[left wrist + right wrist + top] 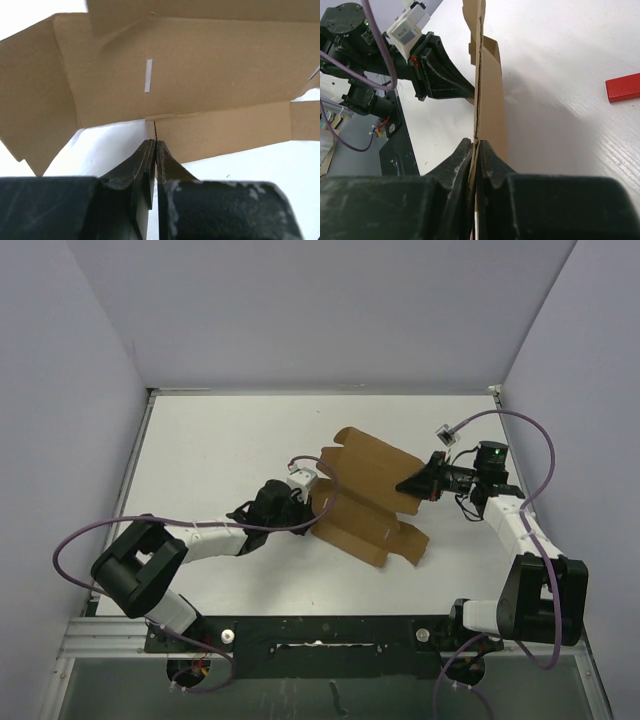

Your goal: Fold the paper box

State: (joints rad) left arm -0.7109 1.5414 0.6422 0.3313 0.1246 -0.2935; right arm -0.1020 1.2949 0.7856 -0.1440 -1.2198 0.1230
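Brown, thin-cardboard paper box [370, 480], a die-cut sheet with flaps, creases and a narrow slot, stands half raised off the white desk [220, 460] between both pincers. Black left pincer [154, 145] is clenched on its lower edge; black right pincer [475, 142] grips a panel edge-on. I'd judge it light, floppy and easily creased: best held near fold lines, not flap tips.

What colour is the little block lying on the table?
Red. The small rectangular block shows best in the right wrist view.
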